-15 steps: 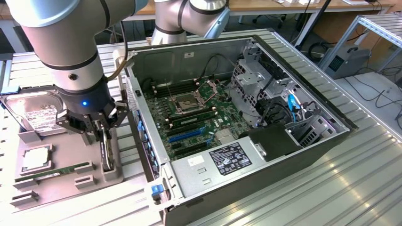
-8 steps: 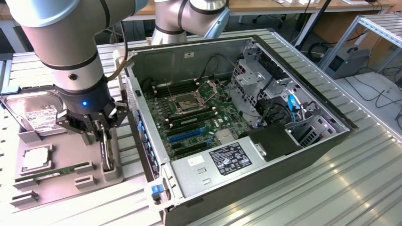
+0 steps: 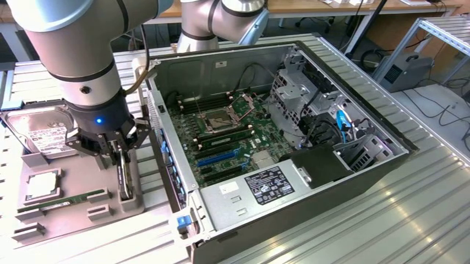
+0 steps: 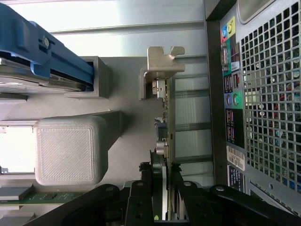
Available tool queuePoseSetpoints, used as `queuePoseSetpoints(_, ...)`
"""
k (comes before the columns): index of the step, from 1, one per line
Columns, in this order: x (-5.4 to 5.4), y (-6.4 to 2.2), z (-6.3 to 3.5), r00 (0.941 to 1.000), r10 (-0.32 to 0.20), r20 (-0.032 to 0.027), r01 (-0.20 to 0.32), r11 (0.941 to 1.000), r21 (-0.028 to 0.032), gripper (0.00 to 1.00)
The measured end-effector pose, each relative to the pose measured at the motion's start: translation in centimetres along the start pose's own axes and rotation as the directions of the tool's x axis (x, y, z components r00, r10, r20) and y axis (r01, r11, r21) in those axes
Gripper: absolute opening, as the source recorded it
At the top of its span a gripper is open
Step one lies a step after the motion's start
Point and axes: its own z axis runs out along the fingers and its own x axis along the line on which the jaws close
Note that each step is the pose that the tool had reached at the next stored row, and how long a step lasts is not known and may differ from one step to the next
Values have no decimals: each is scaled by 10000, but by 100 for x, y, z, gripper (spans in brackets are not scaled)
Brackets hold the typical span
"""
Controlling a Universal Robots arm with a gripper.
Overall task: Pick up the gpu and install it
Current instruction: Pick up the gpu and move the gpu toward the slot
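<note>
Here, my arm's gripper (image 3: 123,158) is down over a grey holder (image 3: 88,193) on the ribbed metal table (image 3: 411,220), just beside an open computer case (image 3: 345,184). The graphics card (image 3: 126,184) stands on its edge in a slot of that holder, directly between the fingers and reaching below them.

In the wrist view the graphics card (image 4: 165,127) appears edge-on as a thin strip. It runs straight away from the gripper (image 4: 163,181) and ends at a silvery metal bracket (image 4: 159,66) at the far end. The black fingers (image 4: 141,195) sit one on each flat face, pressed against the card with no gap I can make out. I read them as pinching the card near one end, not spread free. The card's lower edge looks seated in the holder, so I judge it gripped but not yet raised.

The relation that matters is the card's long axis. It lies flat along the finger pads and, as far as I can tell, runs alongside the perforated back wall of the case (image 4: 268,117), which is just past one finger. Inside the case, the blue slot (image 3: 217,158) on the motherboard (image 3: 242,132) seems to run away from that wall, so card and slot do not line up as they stand.

A hard drive (image 3: 44,132) and a memory stick (image 3: 63,202) lie past the other finger, away from the case.
</note>
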Motion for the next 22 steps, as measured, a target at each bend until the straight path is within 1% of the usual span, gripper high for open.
queuePoseSetpoints(10,0,0,-14,10000,0,0,0,10000,0,27)
queuePoseSetpoints(22,-2,1,-83,10000,0,0,0,10000,0,27)
